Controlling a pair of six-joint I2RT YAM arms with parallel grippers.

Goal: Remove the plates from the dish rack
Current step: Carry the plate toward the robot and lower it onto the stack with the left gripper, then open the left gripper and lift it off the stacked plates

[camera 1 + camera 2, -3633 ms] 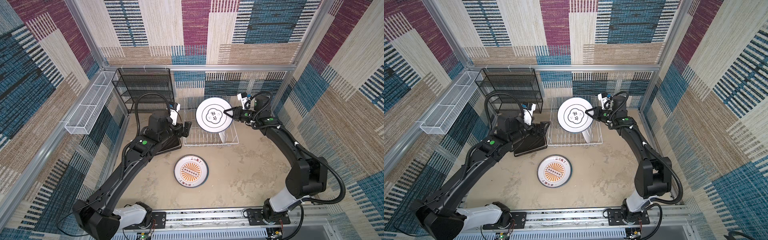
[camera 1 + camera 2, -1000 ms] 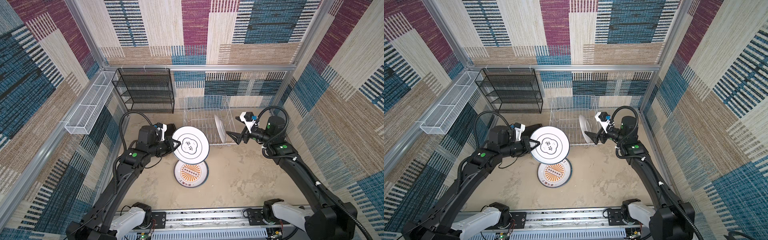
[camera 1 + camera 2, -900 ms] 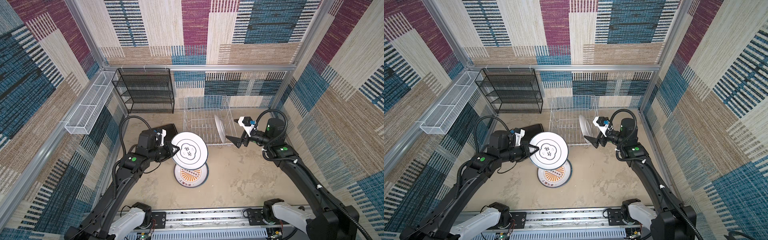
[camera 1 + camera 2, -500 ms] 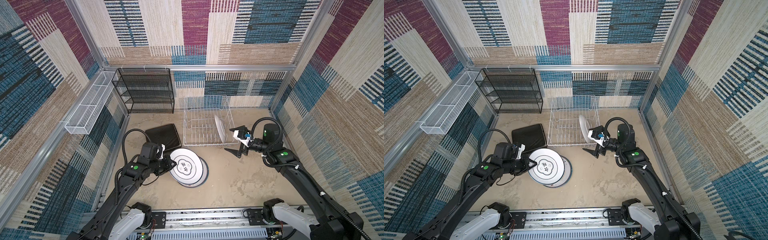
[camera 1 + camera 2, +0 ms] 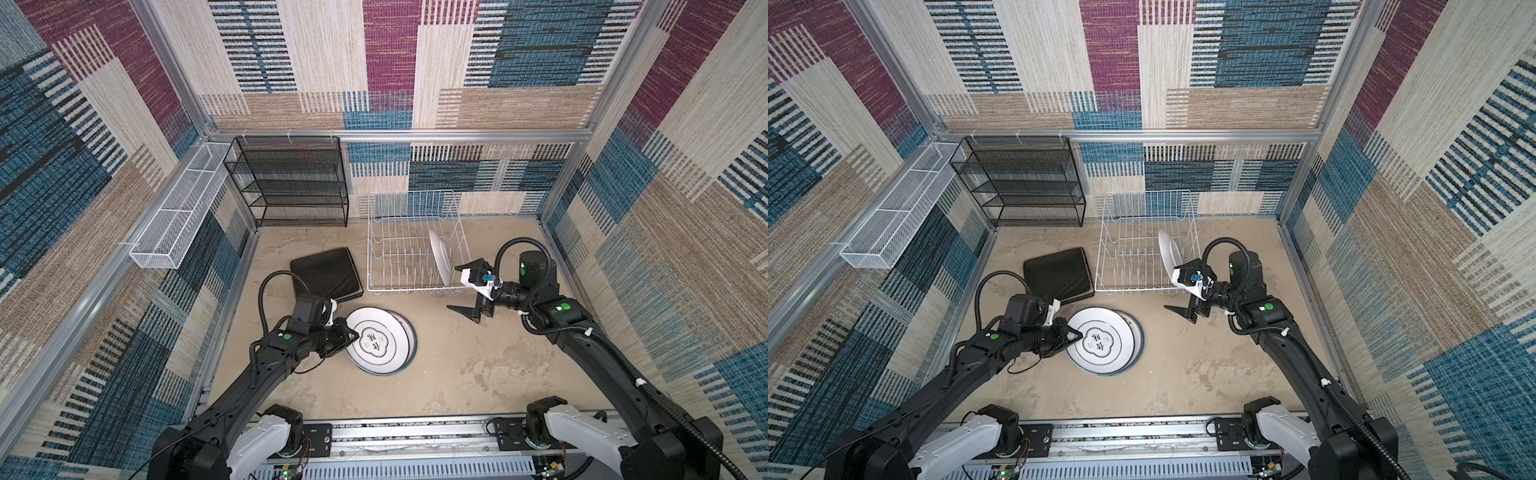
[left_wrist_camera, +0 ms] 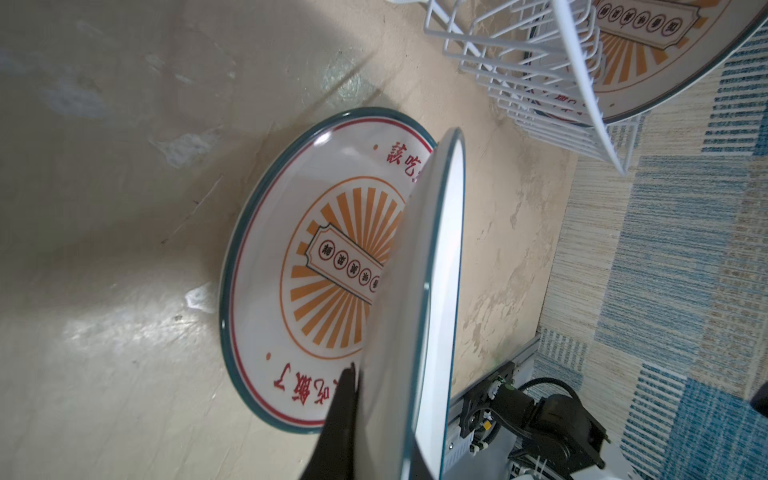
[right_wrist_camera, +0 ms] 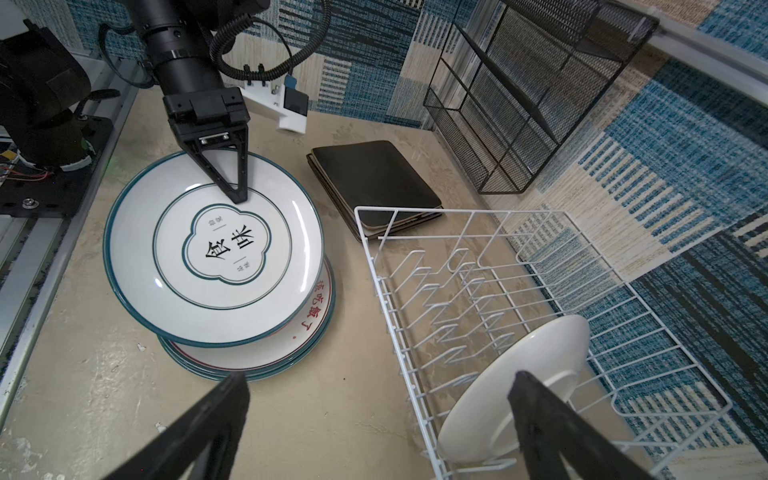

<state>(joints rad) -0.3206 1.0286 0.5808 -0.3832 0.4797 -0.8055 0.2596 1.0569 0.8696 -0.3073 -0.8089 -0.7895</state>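
Observation:
My left gripper (image 5: 353, 334) is shut on the rim of a round white plate (image 5: 380, 343) with a teal edge. It holds the plate face up and tilted over a stack of round plates (image 7: 307, 336). The top plate of that stack shows an orange sunburst (image 6: 324, 266). The white wire dish rack (image 5: 399, 249) holds one round plate (image 7: 519, 374), standing at its right end. My right gripper (image 5: 453, 287) is open at the rack's front right corner, one finger beside that plate. Black-backed square plates (image 5: 326, 272) lie stacked left of the rack.
A black mesh shelf unit (image 5: 291, 183) stands at the back left. A long white mesh basket (image 5: 178, 216) hangs on the left wall. The arms' base rail (image 5: 395, 432) runs along the front edge. Bare floor lies between the stack and the right arm.
The left arm has taken its plate from the right gripper and lowered it to almost flat over the stack. The right gripper, now open, has drawn down to the rack's front right corner.

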